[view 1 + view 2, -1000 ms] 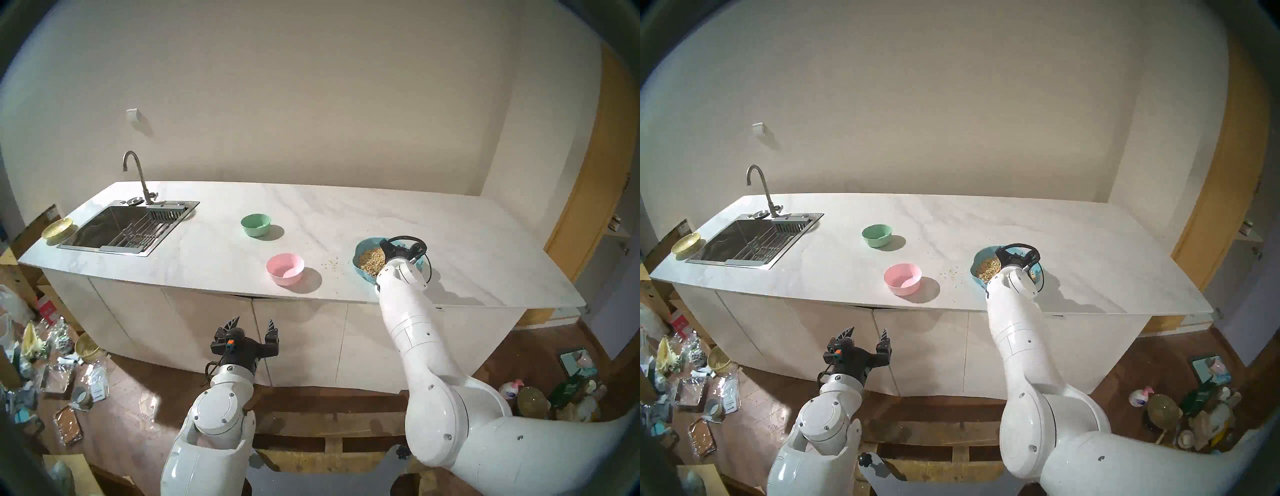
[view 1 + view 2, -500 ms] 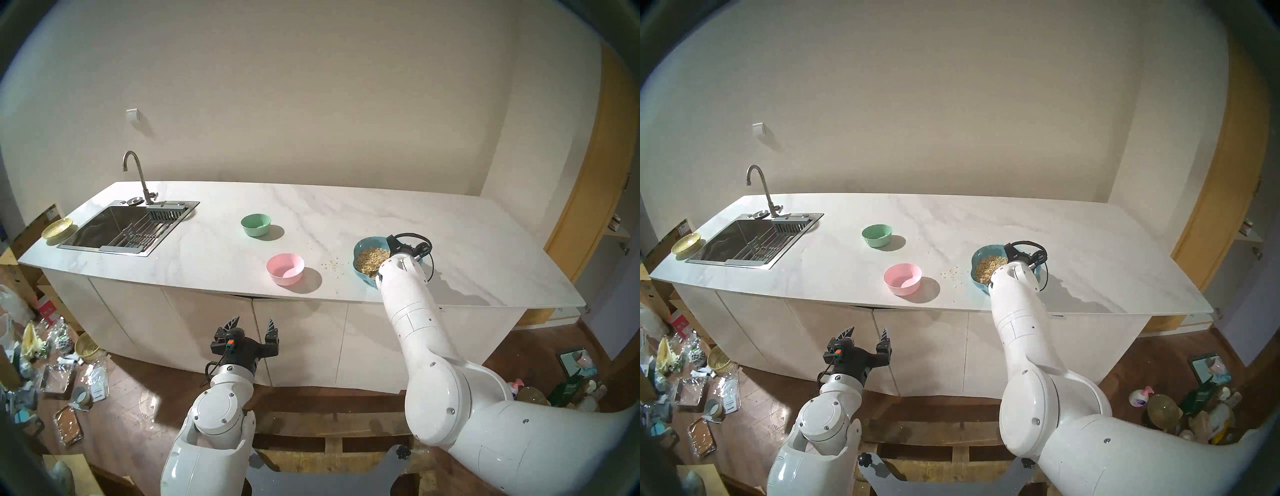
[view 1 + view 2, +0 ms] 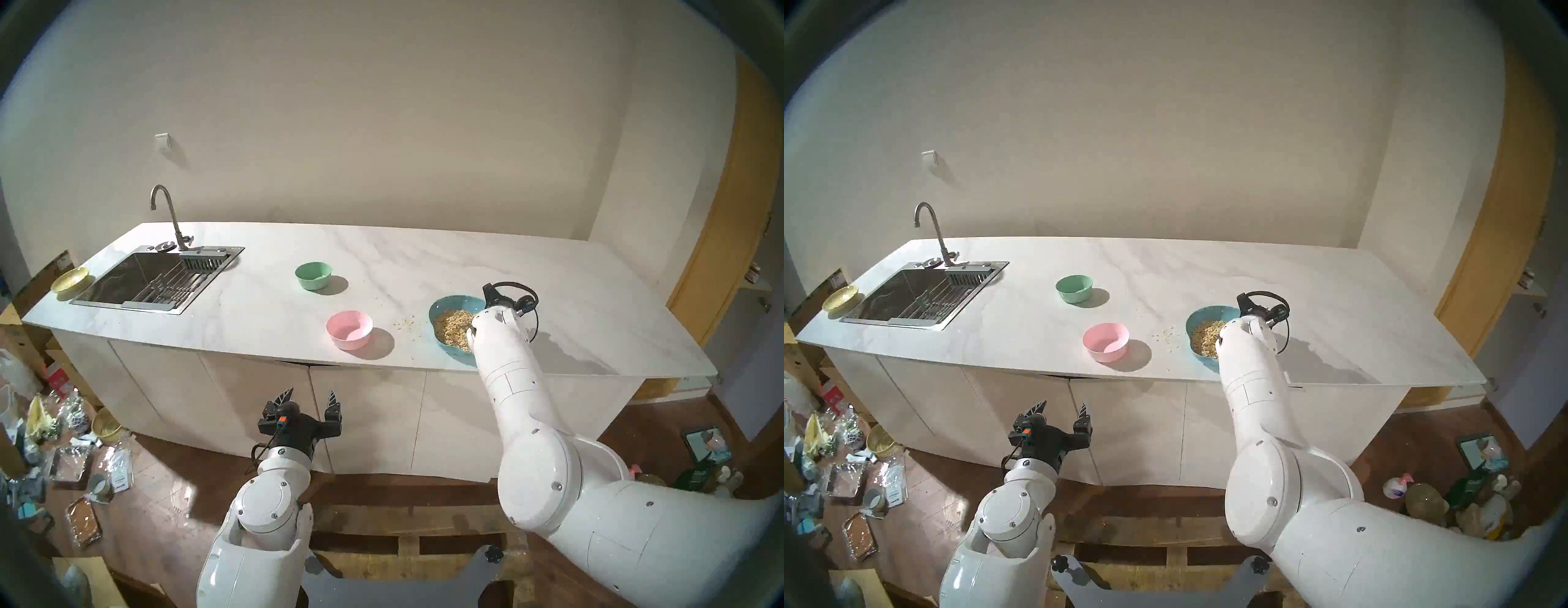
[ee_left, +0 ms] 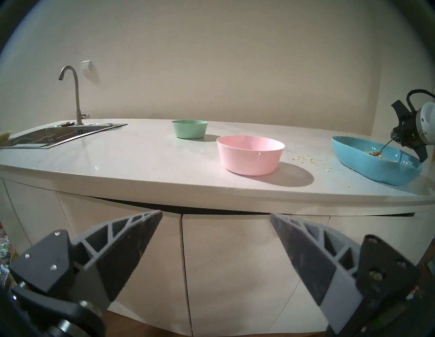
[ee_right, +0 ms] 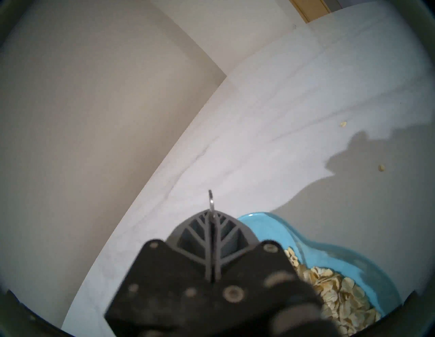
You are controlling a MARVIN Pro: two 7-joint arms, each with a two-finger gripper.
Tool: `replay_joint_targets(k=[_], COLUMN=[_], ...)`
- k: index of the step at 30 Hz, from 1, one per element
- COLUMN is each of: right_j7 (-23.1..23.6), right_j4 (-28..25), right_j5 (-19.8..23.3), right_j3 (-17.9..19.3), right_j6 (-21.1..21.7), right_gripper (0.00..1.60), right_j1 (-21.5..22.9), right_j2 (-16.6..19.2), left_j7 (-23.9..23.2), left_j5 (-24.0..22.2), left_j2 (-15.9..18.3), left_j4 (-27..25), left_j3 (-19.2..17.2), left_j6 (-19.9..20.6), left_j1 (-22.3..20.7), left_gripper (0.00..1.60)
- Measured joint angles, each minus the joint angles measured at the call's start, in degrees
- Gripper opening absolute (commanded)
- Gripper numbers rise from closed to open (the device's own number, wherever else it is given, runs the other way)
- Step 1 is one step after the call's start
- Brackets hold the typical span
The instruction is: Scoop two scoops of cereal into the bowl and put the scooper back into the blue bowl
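Note:
The blue bowl [image 3: 437,308] stands near the counter's front right and holds a heap of cereal [image 3: 452,325]. My right gripper [image 5: 213,218] hangs over the bowl's right side, shut on the scooper's thin handle [image 5: 211,200]. In the left wrist view the scooper's head [image 4: 376,154] lies in the cereal [image 4: 386,158] inside the blue bowl [image 4: 353,155]. The pink bowl [image 3: 349,329] sits to the left of the blue one, and I see no cereal in it. My left gripper [image 3: 309,397] is open and empty, in front of the counter's front edge, a little above the height of its top.
Loose flakes [image 3: 405,325] lie on the counter between the pink and blue bowls. A mint-green bowl [image 3: 313,275] stands further back. The sink [image 3: 148,280] with its faucet and a yellow dish [image 3: 70,280] are at the far left. The blue bowl is close to the counter's front edge [image 3: 382,365].
My right wrist has swung to the right, uncovering more of the cereal. The blue bowl has shifted a little toward the front edge. The left arm has not moved.

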Motion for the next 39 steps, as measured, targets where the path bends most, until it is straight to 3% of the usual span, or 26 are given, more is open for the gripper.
replay_joint_targets(k=[12, 20, 26, 29, 39], right_j7=[0.0, 0.02, 0.17, 0.18, 0.03], right_j4=[-0.46, -3.64, -15.5, -18.47, -19.47], right_j5=[-0.39, -0.07, 0.86, 1.59, 4.17], right_j3=[-2.21, -2.24, -1.75, -1.23, 0.32], right_j6=[1.22, 1.34, 1.56, 2.09, 3.15], right_gripper=[0.0, 0.0, 0.0, 0.0, 0.0], right_j1=[1.44, 1.36, -4.74, -6.71, -9.04], right_j2=[-0.93, -1.12, -1.65, -1.77, -2.38], left_j7=[0.02, 0.02, 0.01, 0.01, 0.0], left_j5=[0.0, 0.0, 0.0, 0.0, 0.0], left_j2=[0.0, 0.0, 0.01, 0.01, 0.01], left_j4=[0.05, 0.04, -0.01, -0.03, -0.03], left_j3=[0.0, 0.0, 0.0, 0.0, 0.0], left_j6=[0.0, 0.0, 0.0, 0.01, 0.01], left_j1=[-0.01, 0.0, 0.0, 0.02, 0.02], left_gripper=[1.6, 1.6, 1.6, 1.6, 1.6])
